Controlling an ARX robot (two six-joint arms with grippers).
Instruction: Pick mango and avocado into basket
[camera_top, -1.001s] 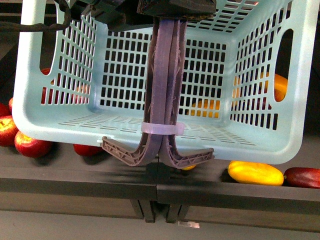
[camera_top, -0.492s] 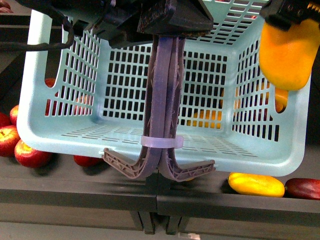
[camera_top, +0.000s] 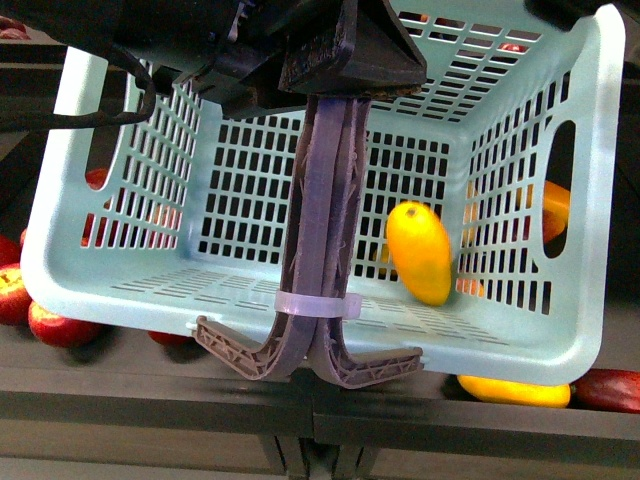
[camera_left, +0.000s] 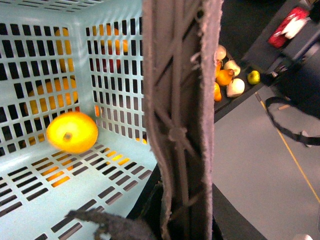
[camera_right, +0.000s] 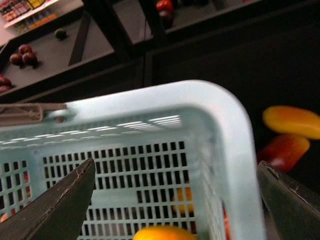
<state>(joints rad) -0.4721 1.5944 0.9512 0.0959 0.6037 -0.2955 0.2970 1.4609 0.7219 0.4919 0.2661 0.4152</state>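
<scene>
Inside the basket (camera_top: 560, 330), near its right wall, the mango (camera_top: 420, 252) shows blurred, low over the slotted floor. Above, the left hand (camera_top: 345, 55) is clamped on the handles (camera_top: 322, 230); the right hand (camera_right: 175, 167) — fingers (camera_right: 60, 205) spread wide, holding nothing — hangs over the basket's corner rim.

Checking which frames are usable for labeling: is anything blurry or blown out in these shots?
Front view: the mango is motion-smeared, handles sharp. Left wrist view: mango soft, the close handles out of focus. Right wrist view: basket rim glary and soft, jaws dark.
</scene>
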